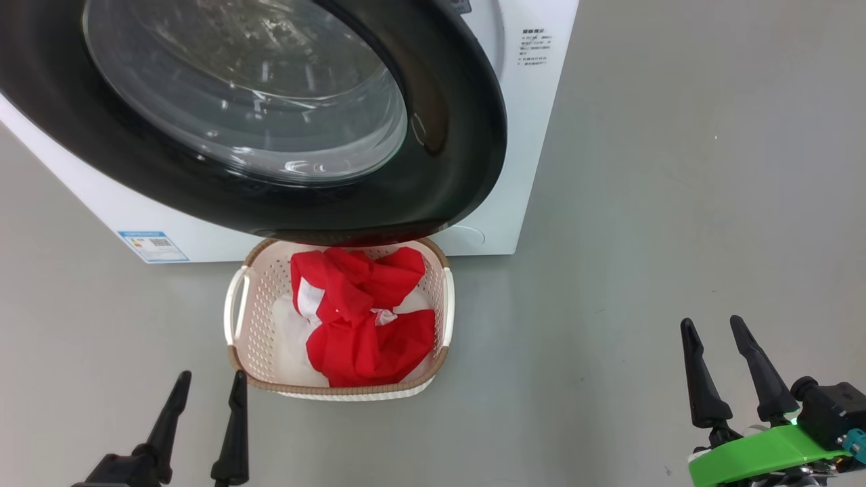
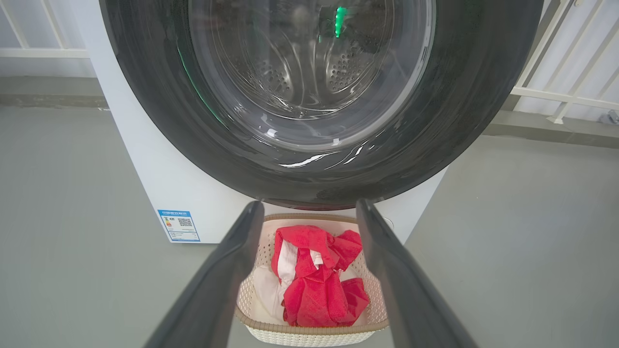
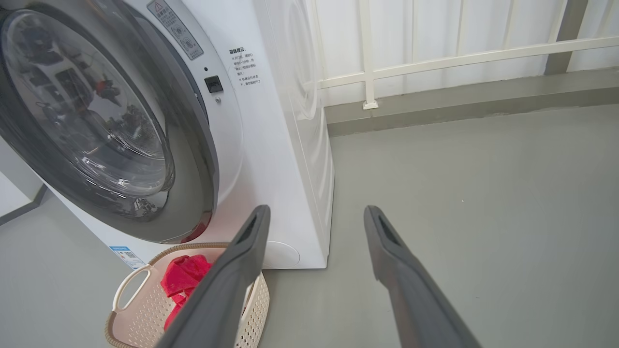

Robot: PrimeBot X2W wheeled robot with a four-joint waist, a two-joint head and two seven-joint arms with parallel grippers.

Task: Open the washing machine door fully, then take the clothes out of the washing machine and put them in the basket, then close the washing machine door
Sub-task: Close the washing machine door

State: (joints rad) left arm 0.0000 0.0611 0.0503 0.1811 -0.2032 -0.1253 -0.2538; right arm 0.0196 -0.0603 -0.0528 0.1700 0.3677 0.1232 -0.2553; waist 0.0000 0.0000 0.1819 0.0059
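Observation:
The washing machine (image 1: 534,135) is white, and its door (image 1: 440,135), black-rimmed with a bulging glass window, lies close over the front. In the right wrist view the door (image 3: 193,159) seems a little off the front, with a dark latch socket (image 3: 213,83) showing beside its rim. On the floor right below the door stands the basket (image 1: 233,308), holding the red and white clothes (image 1: 365,318). My left gripper (image 1: 211,375) is open, low and left of the basket, empty. My right gripper (image 1: 711,320) is open far to the right, empty.
Grey floor (image 1: 676,203) spreads wide to the right of the machine. A small blue label (image 1: 152,245) sits low on the washer's front. A white railing (image 3: 367,72) and a low kerb run behind the machine. Through the glass I see the steel drum (image 2: 300,72).

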